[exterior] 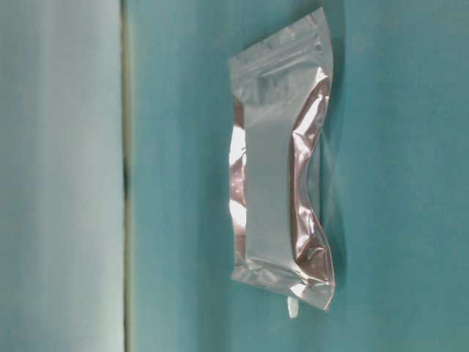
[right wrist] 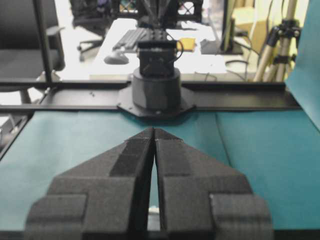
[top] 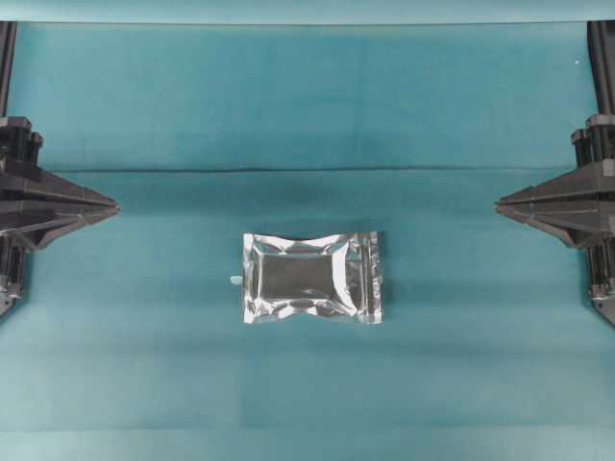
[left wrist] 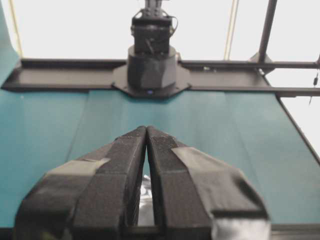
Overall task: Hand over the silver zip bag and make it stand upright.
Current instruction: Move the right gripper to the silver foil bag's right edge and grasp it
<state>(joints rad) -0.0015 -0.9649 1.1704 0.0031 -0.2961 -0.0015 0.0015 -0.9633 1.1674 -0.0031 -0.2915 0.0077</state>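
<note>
The silver zip bag lies flat on the teal cloth in the middle of the table, with its zip strip along the right short end. The table-level view shows the bag crinkled and lying down. My left gripper rests at the left edge, shut and empty, well apart from the bag. My right gripper mirrors it at the right edge, also shut and empty. In the left wrist view the gripper has its tips touching, and a silver sliver of the bag shows through the gap behind them. The right wrist view shows that gripper closed too.
A tiny white scrap lies just left of the bag, also visible as the scrap from table level. A crease in the cloth runs across the table. Each wrist view faces the opposite arm's base on a black rail.
</note>
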